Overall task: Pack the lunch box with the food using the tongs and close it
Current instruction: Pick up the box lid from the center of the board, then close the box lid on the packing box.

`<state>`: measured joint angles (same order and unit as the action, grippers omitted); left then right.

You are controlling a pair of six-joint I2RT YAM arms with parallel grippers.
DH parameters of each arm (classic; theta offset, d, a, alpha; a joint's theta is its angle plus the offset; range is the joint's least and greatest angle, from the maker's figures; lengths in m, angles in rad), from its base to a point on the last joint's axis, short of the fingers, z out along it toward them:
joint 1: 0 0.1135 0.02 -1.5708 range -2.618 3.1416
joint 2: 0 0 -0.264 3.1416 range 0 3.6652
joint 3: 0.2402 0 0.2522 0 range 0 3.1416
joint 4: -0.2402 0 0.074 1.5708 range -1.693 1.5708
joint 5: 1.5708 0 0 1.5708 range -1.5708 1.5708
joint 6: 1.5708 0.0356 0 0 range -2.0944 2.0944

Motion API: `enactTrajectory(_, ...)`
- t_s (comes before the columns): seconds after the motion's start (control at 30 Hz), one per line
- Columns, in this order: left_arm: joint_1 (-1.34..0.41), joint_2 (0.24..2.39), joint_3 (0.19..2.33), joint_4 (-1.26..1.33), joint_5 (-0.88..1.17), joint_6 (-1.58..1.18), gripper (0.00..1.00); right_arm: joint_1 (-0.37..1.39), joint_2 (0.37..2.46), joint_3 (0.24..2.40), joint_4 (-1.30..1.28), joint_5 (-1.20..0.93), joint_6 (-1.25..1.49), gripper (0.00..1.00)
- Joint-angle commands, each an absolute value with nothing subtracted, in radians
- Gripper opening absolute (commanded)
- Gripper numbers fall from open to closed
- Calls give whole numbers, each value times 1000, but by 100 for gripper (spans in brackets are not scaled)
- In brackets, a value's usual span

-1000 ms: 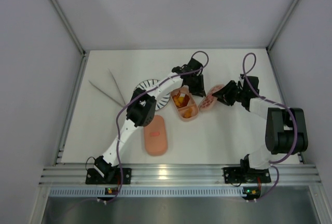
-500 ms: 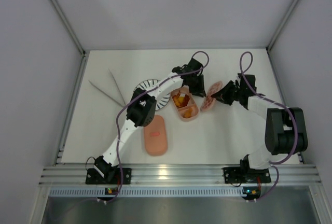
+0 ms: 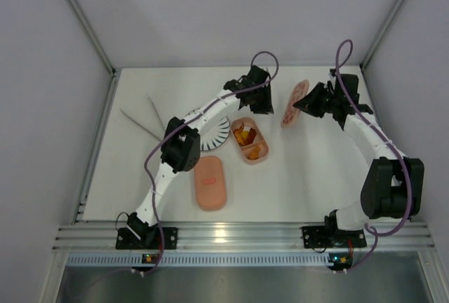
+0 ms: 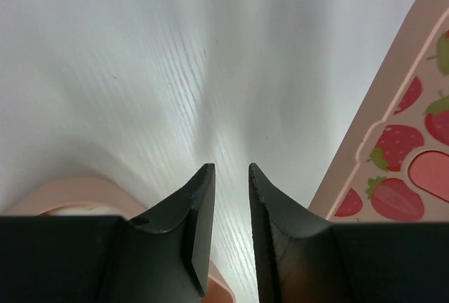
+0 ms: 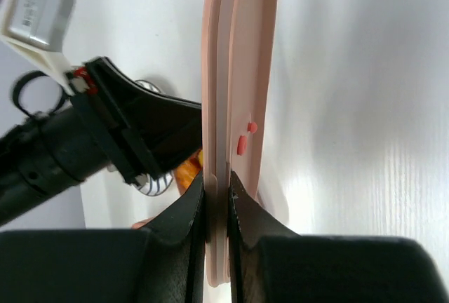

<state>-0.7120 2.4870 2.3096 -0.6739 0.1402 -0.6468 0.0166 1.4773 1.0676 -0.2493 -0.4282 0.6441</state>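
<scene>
Top external view, working outward from the arm bases: the plain lid (image 3: 210, 182) with its small red mark is lying flat on the table (image 3: 309, 177), at about 7 o'clock from the filled tray (image 3: 261, 157), which is holding the orange and yellow food (image 3: 245, 135). The striped plate (image 3: 219, 129) is peeking out at the tray's 9 o'clock, and the tongs (image 3: 158, 117) are lying unused farther out at 10 o'clock. Beyond the tray, at its 12 o'clock, the left gripper (image 4: 231, 171) is backing away from where it was pressing close to the tray a second ago. Its claw is standing slightly released, with bare table showing in the gap. At the tray's 2 o'clock, the right gripper (image 5: 216, 184) is now clenching the strawberry-print lid (image 3: 295, 103) by its edge. It is carrying the lid up off the table and toward the far wall, tilted on edge. With food already in the tray, this seems to be the closing stage beginning. No brand or readable writing is showing: the carried lid bears only strawberry pictures, the plain lid's mark is too small to read, and the grey tag (image 5: 38, 5) on the left arm is too blurred.
</scene>
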Motion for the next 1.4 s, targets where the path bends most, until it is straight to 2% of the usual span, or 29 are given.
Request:
enactTrajectory(0.0,-649,2295,2316,-604,31,-652,31,9,1457,1175,-305,-524,574,0)
enactTrajectory(0.2,-595,2106,2214,-730,-299,-712,32,9,1571,1248,-206,-891,584,0)
enactTrajectory(0.23,-585,2058,2160,-741,-313,-722,32,15,1607,1261,-196,-981,586,0)
enactTrajectory(0.43,-537,1890,1964,-736,-301,-738,33,99,1761,1396,-230,-1173,520,0)
enactTrajectory(0.5,-537,1846,1913,-735,-293,-723,35,130,1802,1465,-363,-1189,419,0)
enactTrajectory(0.6,-538,1815,1867,-733,-255,-706,36,189,1870,1503,-413,-1201,345,0)
enactTrajectory(0.73,-540,1783,1804,-744,-204,-709,35,219,1930,1487,-414,-1200,336,0)
enactTrajectory(0.93,-538,1726,1695,-716,-184,-710,36,238,1896,1378,-350,-1203,368,0)
enactTrajectory(1.07,-540,1710,1669,-712,-176,-709,36,261,1887,1287,-299,-1198,379,0)
enactTrajectory(1.37,-538,1715,1652,-707,-155,-706,36,298,1922,1253,-310,-1158,350,0)
